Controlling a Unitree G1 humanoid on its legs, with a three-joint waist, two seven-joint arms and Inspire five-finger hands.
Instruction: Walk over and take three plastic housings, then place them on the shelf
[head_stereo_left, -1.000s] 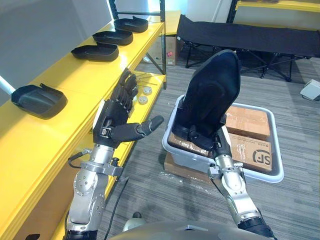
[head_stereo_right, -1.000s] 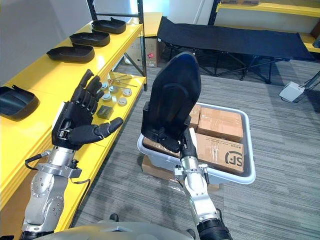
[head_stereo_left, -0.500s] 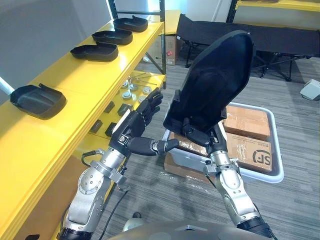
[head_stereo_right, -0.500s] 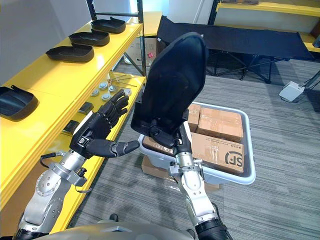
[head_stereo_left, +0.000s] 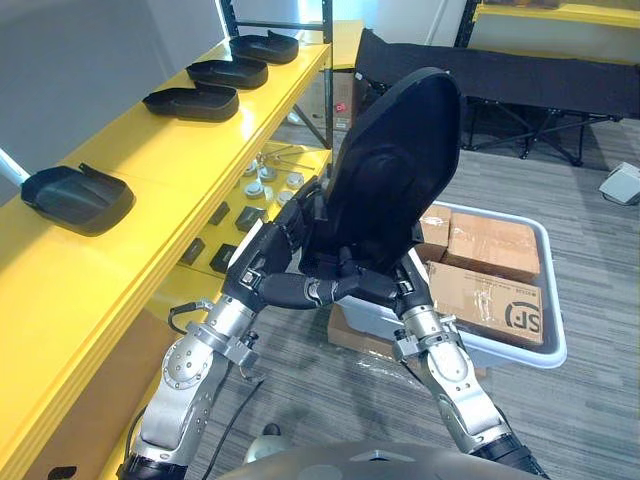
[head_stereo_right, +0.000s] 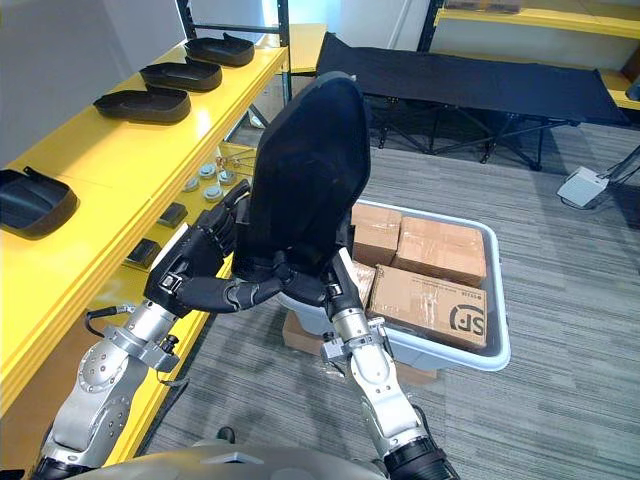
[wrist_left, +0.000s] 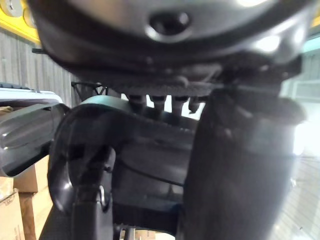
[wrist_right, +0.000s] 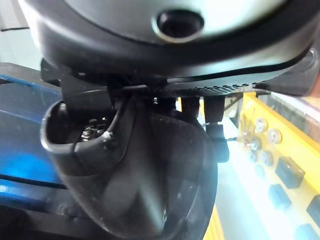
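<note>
**Robot holds a large black plastic housing upright in both hands beside a yellow shelf**

At the centre of the head view, a tall, scoop-shaped plastic housing (head_stereo_left: 395, 160) stands on end in the air. Its rounded top points to 12 o'clock and its narrow, ribbed foot to 6 o'clock.

The right hand (head_stereo_left: 385, 287) comes up from 5 o'clock, with its fingers curled tight around that foot. The left hand (head_stereo_left: 262, 268) comes in from 7 o'clock. Its fingers lie fairly straight against the housing's 9 o'clock edge, and its thumb reaches under the foot toward the right hand.

The housing looks like a stiff, hollow, moulded shell, probably light for its bulk. Its smooth, glossy back is likely to slip. Held by the foot alone, it would tend to tip over, so the ribbed foot and the raised rim seem the surest places to grip, with a flat hand steadying the side.

The yellow shelf (head_stereo_left: 150, 160) runs from 8 to 11 o'clock, and four similar housings (head_stereo_left: 190, 102) lie on it in a row. A grey bin (head_stereo_left: 545, 340) of cardboard boxes (head_stereo_left: 495, 245) sits on the floor at 4 o'clock.
</note>
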